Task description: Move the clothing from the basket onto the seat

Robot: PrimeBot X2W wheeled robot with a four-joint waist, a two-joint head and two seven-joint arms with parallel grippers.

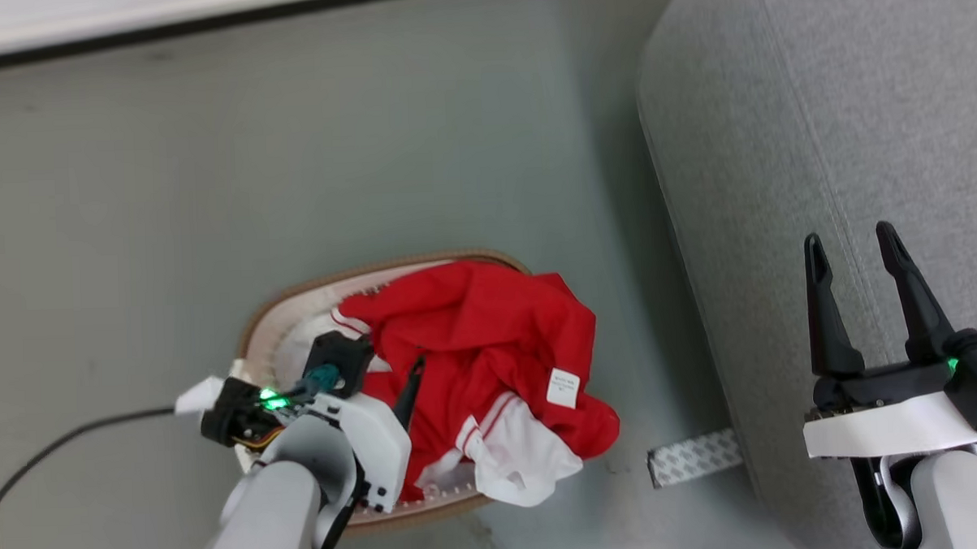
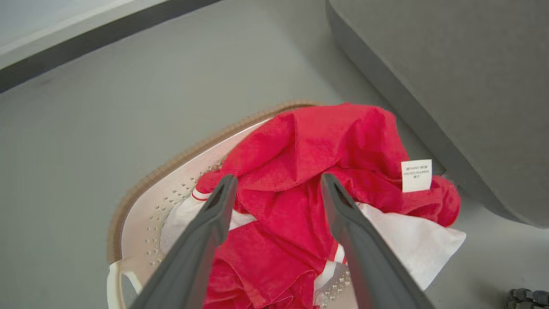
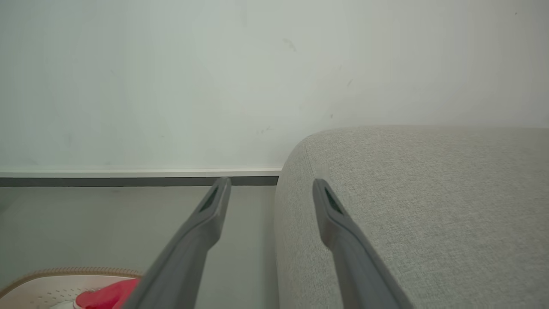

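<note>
The red clothing [image 1: 490, 331] with white panels and a white label [image 1: 563, 387] is heaped in the white basket [image 1: 294, 293], spilling over its right rim toward the seat. My left gripper [image 2: 278, 178] is open, its two fingers spread over the top of the red fabric [image 2: 309, 146]; I cannot tell whether the tips touch it. In the head view one of its dark fingers [image 1: 409, 387] points into the heap. The grey seat [image 1: 856, 91] fills the right side. My right gripper [image 1: 850, 237] is open and empty above the seat's front edge [image 3: 429, 193].
The basket stands on a grey floor. A black cable [image 1: 56, 444] runs from my left gripper's wrist out to the left. A patterned pale strip [image 1: 694, 457] lies at the seat's foot. A wall with a dark baseboard [image 1: 163, 30] closes the far side.
</note>
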